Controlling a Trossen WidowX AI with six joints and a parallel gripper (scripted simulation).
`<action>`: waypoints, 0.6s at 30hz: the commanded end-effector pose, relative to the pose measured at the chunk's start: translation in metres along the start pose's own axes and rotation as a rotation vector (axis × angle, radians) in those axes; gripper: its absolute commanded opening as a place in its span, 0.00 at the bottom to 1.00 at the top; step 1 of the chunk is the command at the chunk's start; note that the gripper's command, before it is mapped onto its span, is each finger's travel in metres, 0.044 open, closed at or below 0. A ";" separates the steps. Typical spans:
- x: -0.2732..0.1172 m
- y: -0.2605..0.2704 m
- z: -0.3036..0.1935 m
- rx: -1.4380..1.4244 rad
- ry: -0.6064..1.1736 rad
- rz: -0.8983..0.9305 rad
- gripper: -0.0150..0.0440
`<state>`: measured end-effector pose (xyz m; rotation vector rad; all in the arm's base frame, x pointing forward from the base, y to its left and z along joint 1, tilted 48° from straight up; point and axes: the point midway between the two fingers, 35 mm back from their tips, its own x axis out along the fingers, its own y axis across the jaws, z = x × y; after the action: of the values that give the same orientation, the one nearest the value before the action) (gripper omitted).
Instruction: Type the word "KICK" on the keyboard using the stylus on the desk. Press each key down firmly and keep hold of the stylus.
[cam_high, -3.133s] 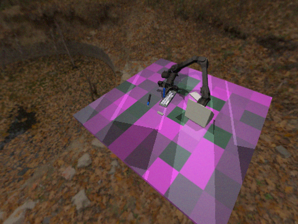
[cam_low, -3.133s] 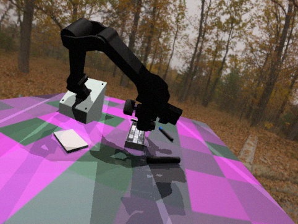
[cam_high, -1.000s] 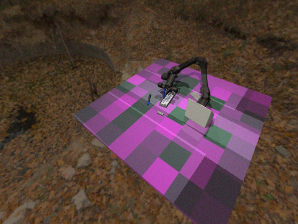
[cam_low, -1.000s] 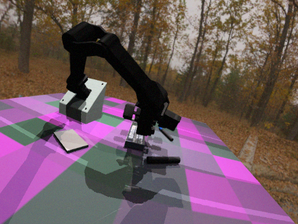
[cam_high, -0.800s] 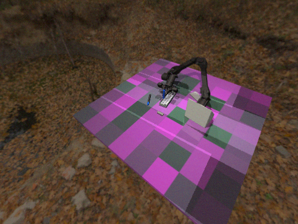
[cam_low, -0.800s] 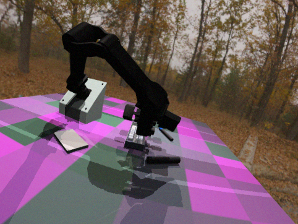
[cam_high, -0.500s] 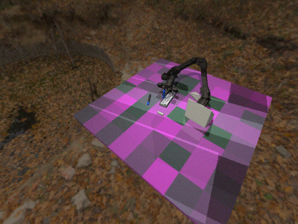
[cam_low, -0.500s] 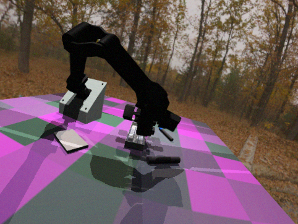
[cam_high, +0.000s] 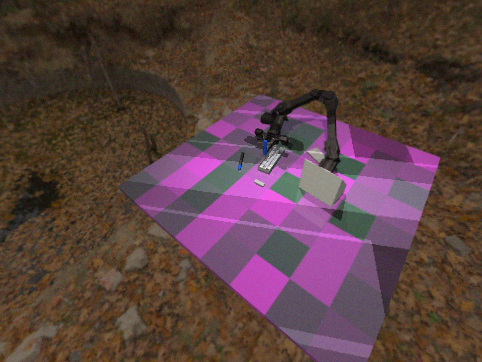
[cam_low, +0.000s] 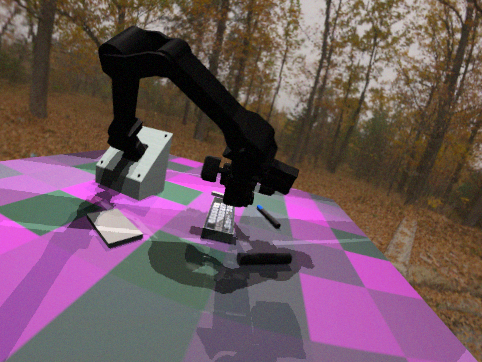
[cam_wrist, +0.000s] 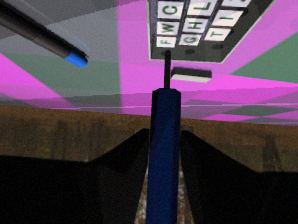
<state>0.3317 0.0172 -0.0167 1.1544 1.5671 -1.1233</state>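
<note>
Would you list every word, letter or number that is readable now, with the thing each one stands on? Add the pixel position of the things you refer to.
"F", "W", "C": key caps in one row of the keyboard (cam_high: 271, 159) (cam_low: 220, 214) (cam_wrist: 221, 50), wrist view.
"G", "H", "L": key caps in the next row.
"T", "I": key caps in the third row; the character after them is cut off at the picture's edge.
In the top and exterior views, the key letters are too small to read.

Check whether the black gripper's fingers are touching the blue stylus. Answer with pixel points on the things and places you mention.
Touching: the wrist view shows the blue stylus (cam_high: 265, 147) (cam_wrist: 165, 155) clamped between the black fingers.
</note>
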 end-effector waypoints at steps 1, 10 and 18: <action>-0.003 0.001 -0.004 0.002 0.004 0.006 0.39; -0.020 -0.005 0.009 0.002 0.000 0.001 0.25; -0.062 -0.020 0.029 0.004 0.002 0.004 0.25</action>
<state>0.3280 -0.0178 0.0239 1.1646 1.5703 -1.1374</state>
